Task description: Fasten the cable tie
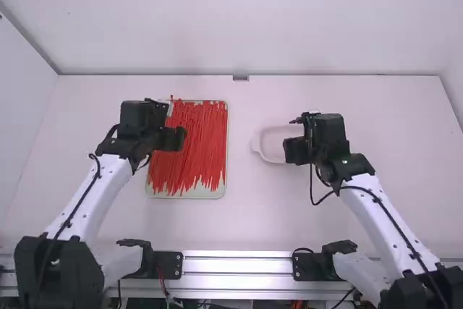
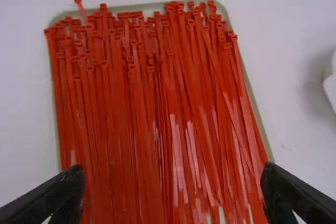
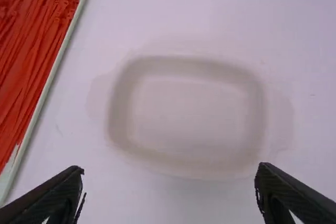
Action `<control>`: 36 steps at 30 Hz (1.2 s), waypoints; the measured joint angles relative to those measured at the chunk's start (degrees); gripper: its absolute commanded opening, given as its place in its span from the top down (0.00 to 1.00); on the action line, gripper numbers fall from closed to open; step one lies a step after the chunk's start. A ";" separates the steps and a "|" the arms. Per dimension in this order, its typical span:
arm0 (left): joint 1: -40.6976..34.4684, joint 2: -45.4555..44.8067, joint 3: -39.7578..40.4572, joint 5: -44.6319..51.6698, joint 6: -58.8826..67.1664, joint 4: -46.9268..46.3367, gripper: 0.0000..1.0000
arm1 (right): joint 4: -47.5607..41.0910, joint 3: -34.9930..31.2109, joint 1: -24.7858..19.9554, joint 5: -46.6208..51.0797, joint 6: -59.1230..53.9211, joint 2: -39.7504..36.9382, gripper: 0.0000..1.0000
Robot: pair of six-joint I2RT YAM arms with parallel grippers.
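Left jaws wide over ties (image 2: 157, 119), right jaws wide over dish (image 3: 184, 114)

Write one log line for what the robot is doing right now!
left gripper: open, over cable ties on tray | right gripper: open, at white dish | no tie held

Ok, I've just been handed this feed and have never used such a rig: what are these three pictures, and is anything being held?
You see two robot arms at a white table. The high view looks down from behind them, with the left arm on the left and the right arm on the right. The other two pictures come from a camera on each wrist, with that arm's black jaws at the bottom edge. On the table lie a tray heaped with red cable ties and an empty white dish. The left jaws hang open over the ties, and the right jaws hang open over the dish. Neither holds anything.
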 measured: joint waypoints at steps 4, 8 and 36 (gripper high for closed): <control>-0.17 3.61 2.62 0.68 0.42 -0.96 0.05 | -1.73 2.32 2.43 -0.42 0.15 3.15 0.06; -0.22 6.73 4.57 1.29 0.57 -0.81 0.02 | -2.32 4.17 5.33 -1.07 0.26 5.79 0.03; -0.63 17.27 19.76 -1.55 0.52 -2.73 0.01 | 1.53 5.09 8.79 -1.90 4.48 7.52 0.02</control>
